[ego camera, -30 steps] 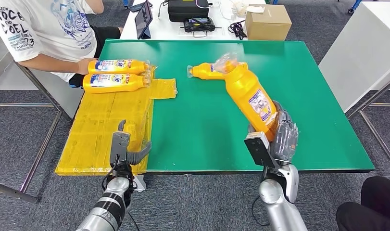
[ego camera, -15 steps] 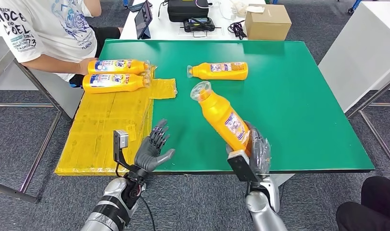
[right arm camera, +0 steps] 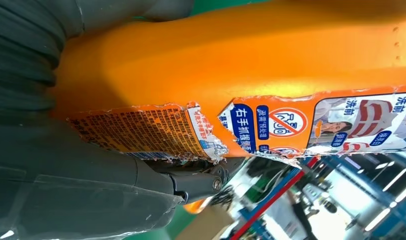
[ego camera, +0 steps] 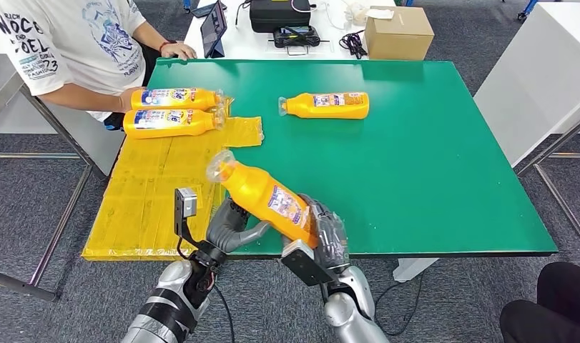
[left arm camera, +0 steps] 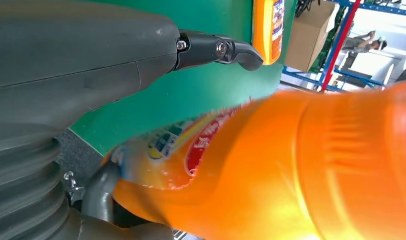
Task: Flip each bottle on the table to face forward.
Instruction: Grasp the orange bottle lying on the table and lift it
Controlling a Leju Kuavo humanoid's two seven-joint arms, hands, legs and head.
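Torn Chinese-print label on orange bottle (ego camera: pixel 262 197)

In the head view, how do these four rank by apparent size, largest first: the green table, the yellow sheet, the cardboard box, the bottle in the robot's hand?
1. Green table.
2. Yellow sheet.
3. Held bottle.
4. Cardboard box.

I see a bright orange bottle (ego camera: pixel 262 196) with a torn blue, red and white label, three matching orange bottles (ego camera: pixel 174 111), a green surface (ego camera: pixel 430 157), yellow sheeting (ego camera: pixel 154 193), and dark grey fingers (ego camera: pixel 233 214).
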